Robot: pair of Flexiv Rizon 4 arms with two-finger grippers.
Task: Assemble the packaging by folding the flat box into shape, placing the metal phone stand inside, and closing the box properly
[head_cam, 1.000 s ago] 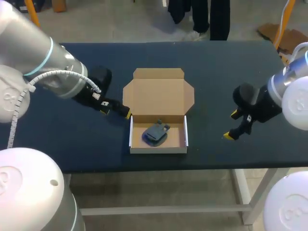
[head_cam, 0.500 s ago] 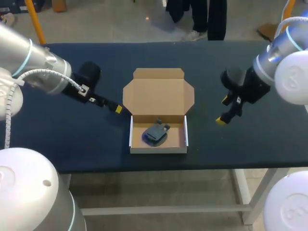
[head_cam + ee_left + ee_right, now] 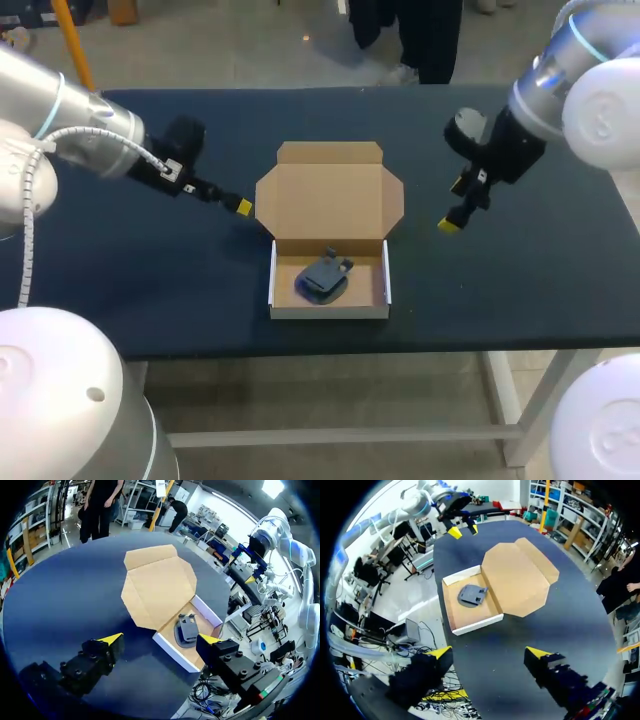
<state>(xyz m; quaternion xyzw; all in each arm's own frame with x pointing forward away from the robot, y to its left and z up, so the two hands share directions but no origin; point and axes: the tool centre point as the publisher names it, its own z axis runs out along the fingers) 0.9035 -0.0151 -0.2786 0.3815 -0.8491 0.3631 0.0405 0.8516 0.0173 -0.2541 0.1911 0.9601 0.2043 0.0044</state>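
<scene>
Brown cardboard box [image 3: 329, 311], lid [image 3: 330, 195] open flat, grey phone stand [image 3: 323, 280] inside

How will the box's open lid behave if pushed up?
The lid looks like thin cardboard lying flat, so it probably hinges easily along its crease but flexes under a one-sided push. The light box may slide, though the phone stand inside adds weight.

Wide-spread left claw [image 3: 160, 639], cardboard box [image 3: 172, 651] just ahead, lid [image 3: 155, 587] lying flat, phone stand [image 3: 187, 629] inside
</scene>
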